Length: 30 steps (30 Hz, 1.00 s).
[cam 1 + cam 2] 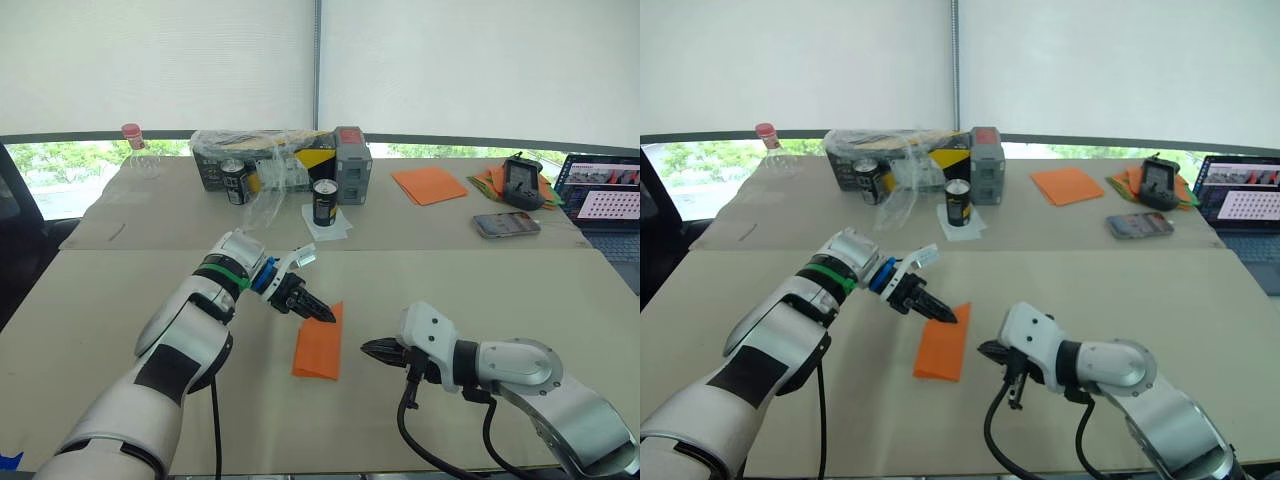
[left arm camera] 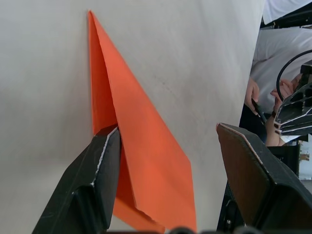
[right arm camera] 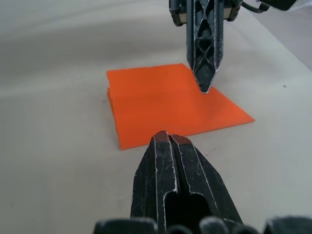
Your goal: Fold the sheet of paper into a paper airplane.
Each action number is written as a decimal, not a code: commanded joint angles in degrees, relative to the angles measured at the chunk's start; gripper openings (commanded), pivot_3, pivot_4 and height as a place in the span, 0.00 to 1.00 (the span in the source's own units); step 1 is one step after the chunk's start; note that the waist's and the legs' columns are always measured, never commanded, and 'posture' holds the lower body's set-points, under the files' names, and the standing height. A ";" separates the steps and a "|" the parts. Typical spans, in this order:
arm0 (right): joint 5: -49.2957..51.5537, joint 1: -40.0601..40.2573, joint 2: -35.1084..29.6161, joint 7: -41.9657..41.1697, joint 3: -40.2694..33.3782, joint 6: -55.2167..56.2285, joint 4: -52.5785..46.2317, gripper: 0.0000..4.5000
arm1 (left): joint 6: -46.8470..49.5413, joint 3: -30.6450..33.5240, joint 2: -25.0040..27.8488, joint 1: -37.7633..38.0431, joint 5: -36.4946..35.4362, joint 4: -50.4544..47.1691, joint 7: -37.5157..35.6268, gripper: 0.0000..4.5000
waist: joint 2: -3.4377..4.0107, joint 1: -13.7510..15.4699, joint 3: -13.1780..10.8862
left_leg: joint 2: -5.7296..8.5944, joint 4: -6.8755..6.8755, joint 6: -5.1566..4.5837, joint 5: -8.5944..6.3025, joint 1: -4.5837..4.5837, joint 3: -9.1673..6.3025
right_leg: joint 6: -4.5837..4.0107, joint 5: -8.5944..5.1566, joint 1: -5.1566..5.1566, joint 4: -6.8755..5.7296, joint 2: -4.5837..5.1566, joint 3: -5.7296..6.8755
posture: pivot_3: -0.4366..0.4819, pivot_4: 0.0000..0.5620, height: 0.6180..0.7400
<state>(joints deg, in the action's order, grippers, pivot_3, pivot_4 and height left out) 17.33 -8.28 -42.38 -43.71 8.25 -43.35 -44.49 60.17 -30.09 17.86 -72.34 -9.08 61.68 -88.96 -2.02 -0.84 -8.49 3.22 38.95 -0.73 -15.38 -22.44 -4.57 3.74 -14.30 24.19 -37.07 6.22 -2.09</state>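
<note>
The sheet of paper (image 1: 318,345), bright orange, lies flat on the table folded into a narrow shape with a slanted, pointed end with two layers showing (image 2: 146,146). No paper airplane is in view. My left gripper (image 1: 325,314) is open and reaches down onto the sheet's far end. One finger (image 2: 100,170) rests at the sheet's edge, and the other stands off over bare table. My right gripper (image 1: 368,348) is shut and empty. It hovers low just to the right of the sheet, pointing at it (image 3: 168,139).
At the back stand two cans (image 1: 324,202), a plastic-wrapped box (image 1: 270,158) and a grey box (image 1: 352,165). An orange paper stack (image 1: 430,184), a phone (image 1: 507,224), a black device (image 1: 521,181) and a laptop (image 1: 605,200) lie back right. A person (image 2: 265,92) is beside the table.
</note>
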 commanded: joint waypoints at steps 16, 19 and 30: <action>0.37 -3.72 -0.62 -1.23 0.98 2.98 1.35 0.00 | 31.18 30.11 2.04 -2.90 -4.88 -1.35 25.11 0.01 | -0.02 -0.09 -0.01 | -0.01 0.06 0.00 0.00 0.02 -0.02 | 0.00 0.00 0.04 -0.13 0.00 0.00 | 0.48 0.27 0.99; 0.41 -4.24 -0.65 -2.23 1.46 4.07 2.48 0.00 | 32.33 37.74 4.41 -6.49 -7.63 9.38 35.20 0.01 | -0.02 -0.10 -0.01 | -0.01 0.06 0.01 0.01 0.04 -0.02 | 0.00 0.00 0.04 -0.15 0.00 0.00 | 0.48 0.27 0.99; -0.46 -8.91 0.83 -5.72 5.51 8.18 8.65 0.00 | 24.25 24.50 7.72 -22.31 -31.55 58.32 50.71 0.01 | -0.35 0.14 -0.20 | 0.33 0.20 0.03 0.02 0.12 -0.04 | 0.16 -0.08 0.06 -0.59 0.31 0.07 | 0.48 0.27 0.99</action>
<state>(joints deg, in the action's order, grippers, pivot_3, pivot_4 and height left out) 16.91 -16.45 -41.67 -48.81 13.70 -36.84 -35.45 84.90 -3.55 25.36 -93.97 -35.19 118.65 -39.47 -2.37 -0.70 -8.69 3.54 39.19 -0.69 -15.35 -22.35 -4.61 3.90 -14.38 24.30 -37.69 6.53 -2.04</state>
